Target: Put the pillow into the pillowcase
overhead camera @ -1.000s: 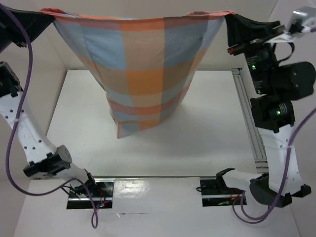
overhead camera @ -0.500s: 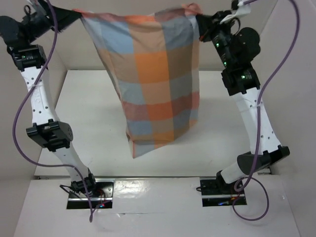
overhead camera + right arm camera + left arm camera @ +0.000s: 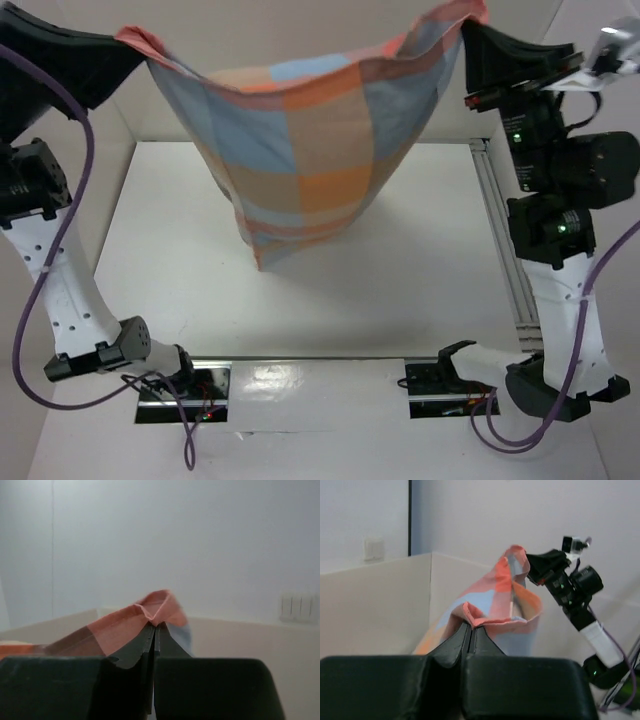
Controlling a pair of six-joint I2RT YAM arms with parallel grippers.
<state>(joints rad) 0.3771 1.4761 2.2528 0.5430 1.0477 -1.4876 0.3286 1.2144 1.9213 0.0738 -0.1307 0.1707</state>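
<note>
The checked pillowcase (image 3: pixel 300 140) hangs in the air between both arms, high above the white table, its lower corner dangling near the table's middle. My left gripper (image 3: pixel 135 45) is shut on its upper left corner, seen pinched in the left wrist view (image 3: pixel 471 625). My right gripper (image 3: pixel 468 25) is shut on the upper right corner, seen in the right wrist view (image 3: pixel 155 624). The top edge sags between them. The fabric (image 3: pixel 505 605) shows folded at the left jaws, and an orange fold (image 3: pixel 150 611) sits at the right jaws. The white pillow is out of view.
The white table (image 3: pixel 160 250) has low beige walls round it. A metal rail (image 3: pixel 500 240) runs along its right side. Two dark base plates (image 3: pixel 185 385) sit at the near edge. The right arm (image 3: pixel 570 590) shows in the left wrist view.
Both arms have swung apart again and the pillowcase has spread wide, after being drawn narrow half a second ago. Its top edge now sags and its lower corner sits higher.
</note>
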